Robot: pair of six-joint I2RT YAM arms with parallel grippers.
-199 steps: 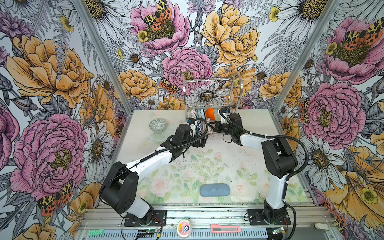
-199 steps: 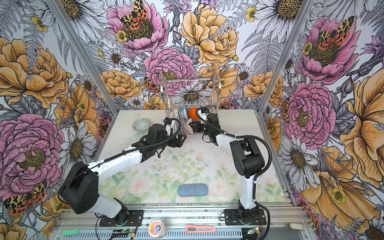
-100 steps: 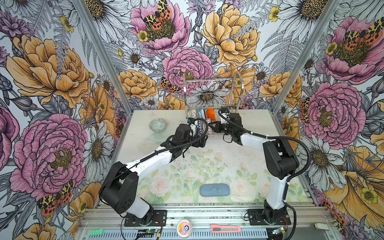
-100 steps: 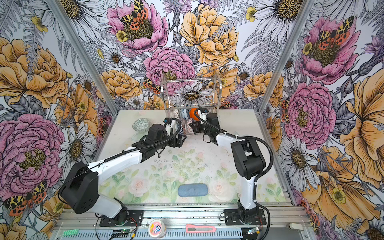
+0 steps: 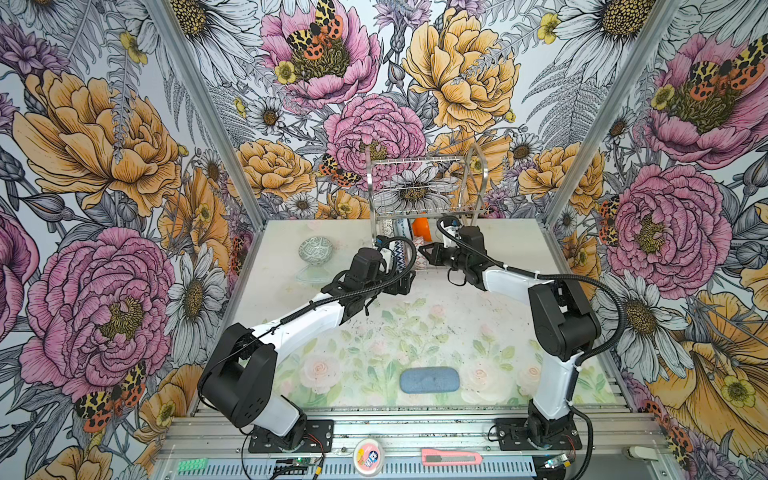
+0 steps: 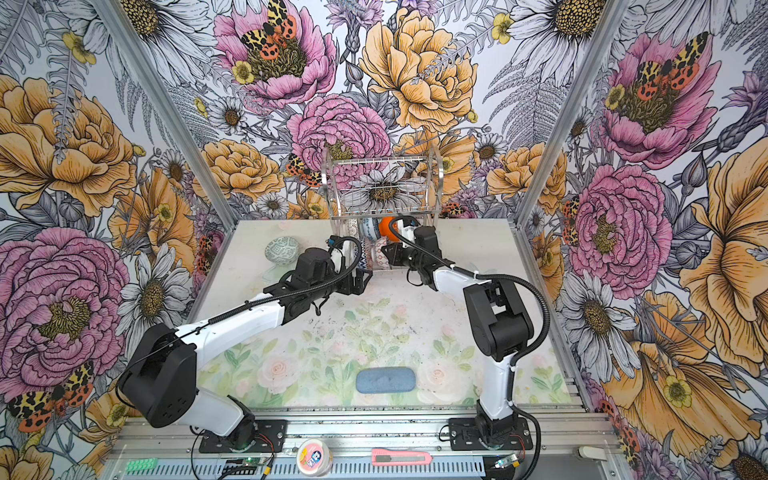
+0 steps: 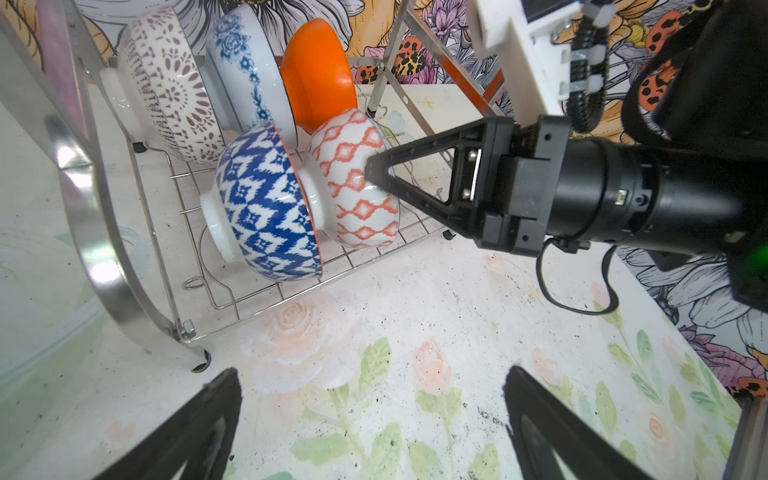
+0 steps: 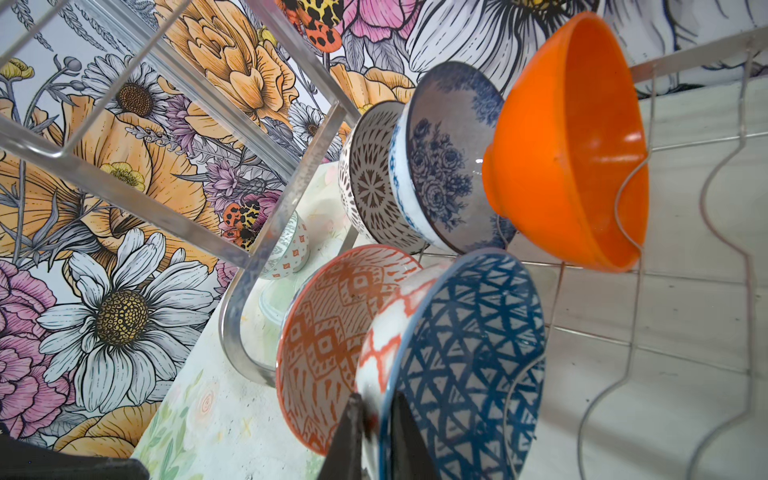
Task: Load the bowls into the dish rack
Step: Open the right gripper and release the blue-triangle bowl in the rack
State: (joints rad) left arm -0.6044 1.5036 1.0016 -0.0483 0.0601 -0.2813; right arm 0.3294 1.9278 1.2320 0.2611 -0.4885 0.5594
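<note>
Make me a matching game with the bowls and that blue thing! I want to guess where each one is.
Things:
1. grey-green bowl
2. plain orange bowl
3. orange-diamond bowl
4. blue-grey pad

Places:
A. rim between the fingertips of the right gripper
B. lying flat near the front edge of the table
C. standing on the table, left of the dish rack
D. back row of the rack's lower tier, next to the blue floral bowl

Pairs: 1-C, 2-D, 3-A, 4-B.
</note>
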